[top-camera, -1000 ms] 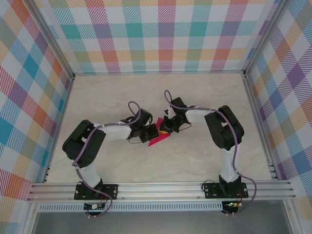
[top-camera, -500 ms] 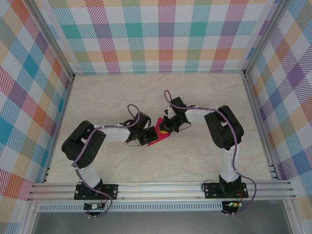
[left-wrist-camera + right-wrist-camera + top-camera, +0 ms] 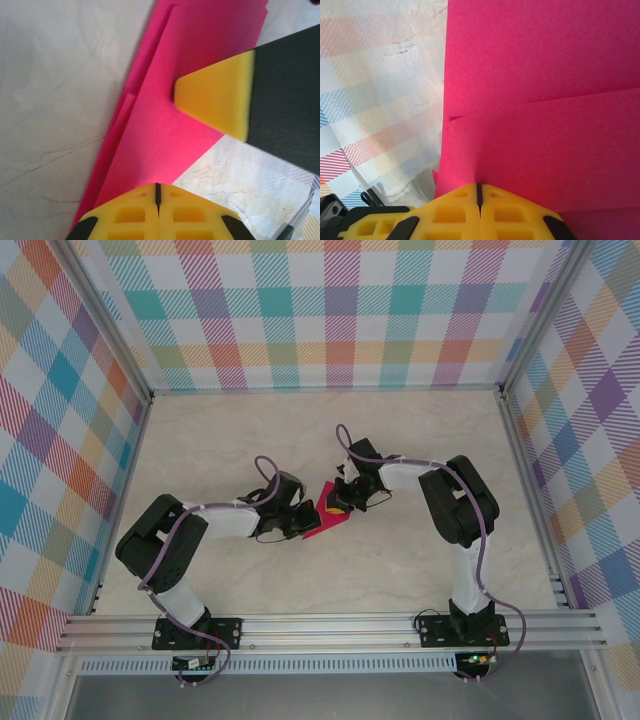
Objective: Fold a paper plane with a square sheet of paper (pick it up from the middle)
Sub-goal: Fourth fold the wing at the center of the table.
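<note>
The magenta-pink paper lies on the table between my two grippers, folded into a narrow layered strip with long creases. My left gripper is shut, its yellow tips resting on the strip's near end. My right gripper is shut too, tips pressed on the paper close to its edge. In the left wrist view the right gripper's yellow fingertip sits on the strip further along. No finished paper plane shape shows.
The pale marble tabletop surrounds the paper. Checked walls and aluminium rails enclose the workspace. Both arms bend inward and meet near the table's middle.
The left arm's elbow has swung out to the left and its gripper has slid a little left and down along the paper. The right arm has stayed put.
</note>
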### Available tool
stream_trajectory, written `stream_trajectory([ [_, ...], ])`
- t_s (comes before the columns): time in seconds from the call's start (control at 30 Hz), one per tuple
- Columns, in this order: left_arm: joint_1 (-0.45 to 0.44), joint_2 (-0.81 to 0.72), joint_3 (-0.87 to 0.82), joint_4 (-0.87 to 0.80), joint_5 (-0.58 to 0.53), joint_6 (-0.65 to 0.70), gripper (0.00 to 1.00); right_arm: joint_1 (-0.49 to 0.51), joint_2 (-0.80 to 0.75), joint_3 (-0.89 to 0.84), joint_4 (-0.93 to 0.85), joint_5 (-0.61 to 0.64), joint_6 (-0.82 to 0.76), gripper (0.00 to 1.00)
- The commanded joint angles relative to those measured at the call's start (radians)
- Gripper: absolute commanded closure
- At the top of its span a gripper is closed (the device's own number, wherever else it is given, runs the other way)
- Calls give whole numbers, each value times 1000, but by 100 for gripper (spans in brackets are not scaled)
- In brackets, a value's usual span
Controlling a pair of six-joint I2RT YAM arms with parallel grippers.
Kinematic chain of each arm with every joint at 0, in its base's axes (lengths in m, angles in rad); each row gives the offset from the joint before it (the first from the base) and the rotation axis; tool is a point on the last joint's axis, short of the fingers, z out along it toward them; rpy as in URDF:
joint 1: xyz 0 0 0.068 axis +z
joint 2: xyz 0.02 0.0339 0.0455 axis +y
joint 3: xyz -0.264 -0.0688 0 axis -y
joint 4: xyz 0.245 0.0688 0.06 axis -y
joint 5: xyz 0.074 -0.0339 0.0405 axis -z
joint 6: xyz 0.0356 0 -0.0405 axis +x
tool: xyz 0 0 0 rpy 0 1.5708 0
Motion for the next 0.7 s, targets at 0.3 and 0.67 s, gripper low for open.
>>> stream_trajectory([
  [0.3, 10, 95, 45, -41, -16, 45, 100, 0, 69, -11, -72, 104, -10, 96],
  [0.67, 63, 22, -155, 10, 1, 8, 100, -7, 75, -13, -82, 113, -16, 96],
])
